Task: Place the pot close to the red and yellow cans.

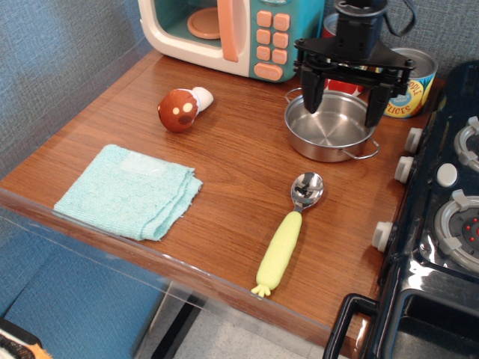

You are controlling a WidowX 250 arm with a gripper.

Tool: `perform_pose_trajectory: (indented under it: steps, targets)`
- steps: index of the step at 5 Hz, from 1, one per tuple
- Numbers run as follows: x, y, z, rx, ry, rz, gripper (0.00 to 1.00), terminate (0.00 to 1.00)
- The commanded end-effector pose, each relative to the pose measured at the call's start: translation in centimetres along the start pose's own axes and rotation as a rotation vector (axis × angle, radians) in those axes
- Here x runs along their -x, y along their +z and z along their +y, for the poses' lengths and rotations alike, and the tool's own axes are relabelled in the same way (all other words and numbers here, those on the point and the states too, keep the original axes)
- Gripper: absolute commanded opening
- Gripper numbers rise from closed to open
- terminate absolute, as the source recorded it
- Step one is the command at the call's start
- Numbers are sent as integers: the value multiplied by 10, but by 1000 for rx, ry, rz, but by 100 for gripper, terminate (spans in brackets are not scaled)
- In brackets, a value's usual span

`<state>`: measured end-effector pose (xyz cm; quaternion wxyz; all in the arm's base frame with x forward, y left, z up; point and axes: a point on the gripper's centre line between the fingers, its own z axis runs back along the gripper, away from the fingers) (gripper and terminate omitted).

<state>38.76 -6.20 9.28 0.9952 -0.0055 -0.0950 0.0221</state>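
Observation:
The shiny steel pot [329,132] sits on the wooden counter at the back right, one wire handle pointing front right. The yellow-and-blue can [411,82] stands just behind its right side. The red can [330,26] is almost wholly hidden behind the arm; only a sliver shows. My black gripper [343,97] hovers over the pot's far rim, jaws spread wide and empty, one finger [314,90] at the left rim, the other finger [374,105] at the right.
A toy microwave [232,34] stands at the back left. A brown mushroom toy [179,109], a teal cloth [129,191] and a yellow-handled spoon [288,232] lie on the counter. A black toy stove [441,217] borders the right side.

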Motion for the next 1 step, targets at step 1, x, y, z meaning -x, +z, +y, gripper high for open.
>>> perform_pose_trajectory:
  steps: [1]
  targets:
    - [-6, 26, 4, 13, 2, -73, 100, 100]
